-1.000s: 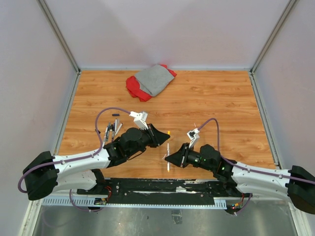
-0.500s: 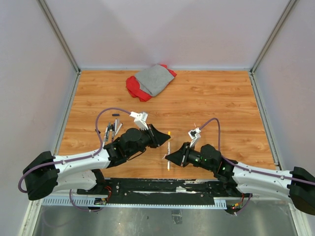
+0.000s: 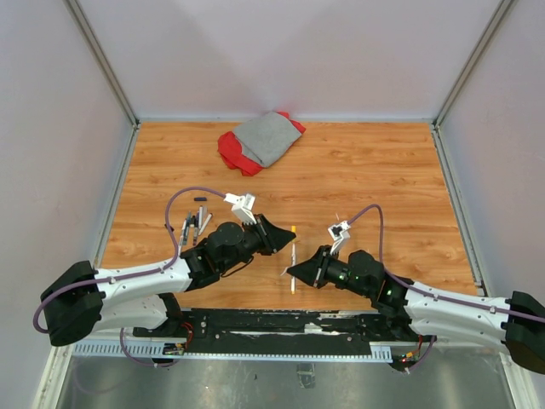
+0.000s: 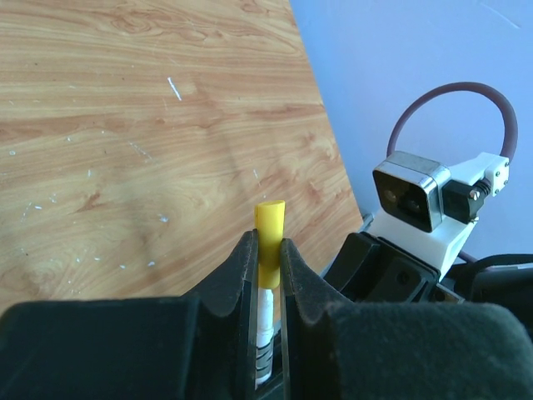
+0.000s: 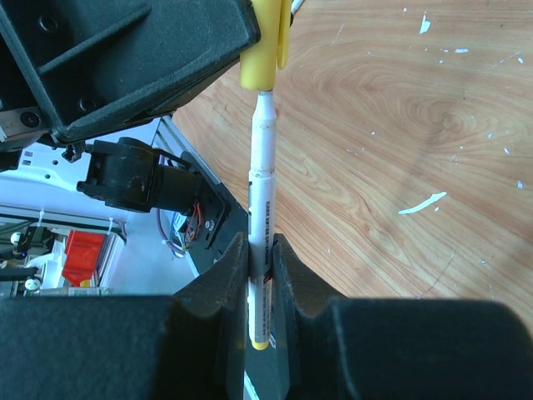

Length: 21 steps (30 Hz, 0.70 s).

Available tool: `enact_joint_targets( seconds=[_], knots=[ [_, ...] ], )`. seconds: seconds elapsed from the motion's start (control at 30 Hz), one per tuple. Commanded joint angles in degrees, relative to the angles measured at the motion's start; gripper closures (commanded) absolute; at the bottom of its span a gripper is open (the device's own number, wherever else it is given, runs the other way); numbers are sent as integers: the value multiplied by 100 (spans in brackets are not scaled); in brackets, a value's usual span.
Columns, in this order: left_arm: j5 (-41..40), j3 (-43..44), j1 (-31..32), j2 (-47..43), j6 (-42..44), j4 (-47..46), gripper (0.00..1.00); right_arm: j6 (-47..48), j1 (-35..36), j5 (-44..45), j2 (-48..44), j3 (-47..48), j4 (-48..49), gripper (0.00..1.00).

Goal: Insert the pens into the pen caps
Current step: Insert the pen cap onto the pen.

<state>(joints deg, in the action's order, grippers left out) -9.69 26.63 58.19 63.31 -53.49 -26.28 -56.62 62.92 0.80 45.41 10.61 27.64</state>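
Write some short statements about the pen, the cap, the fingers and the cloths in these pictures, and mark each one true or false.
1. The left arm's fingers grip a short yellow tube cap. True.
2. The right arm's fingers are open and empty. False: they are shut on a thin white-barrelled pen.
3. The pen's end is in the yellow cap. True.
4. The grey crumpled cloth lies at the wooden table's near edge. False: it lies at the far edge, on a red cloth.
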Motion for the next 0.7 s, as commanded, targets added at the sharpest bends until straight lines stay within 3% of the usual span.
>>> enact_joint_targets(
  seconds=[0.0, 0.67],
  knots=[
    [83, -72, -42, 45, 20, -147, 98, 103, 41, 412, -199, 227, -35, 99],
    [205, -100, -39, 244, 58, -395, 99, 194, -34, 333, -194, 341, -22, 99]
  ],
)
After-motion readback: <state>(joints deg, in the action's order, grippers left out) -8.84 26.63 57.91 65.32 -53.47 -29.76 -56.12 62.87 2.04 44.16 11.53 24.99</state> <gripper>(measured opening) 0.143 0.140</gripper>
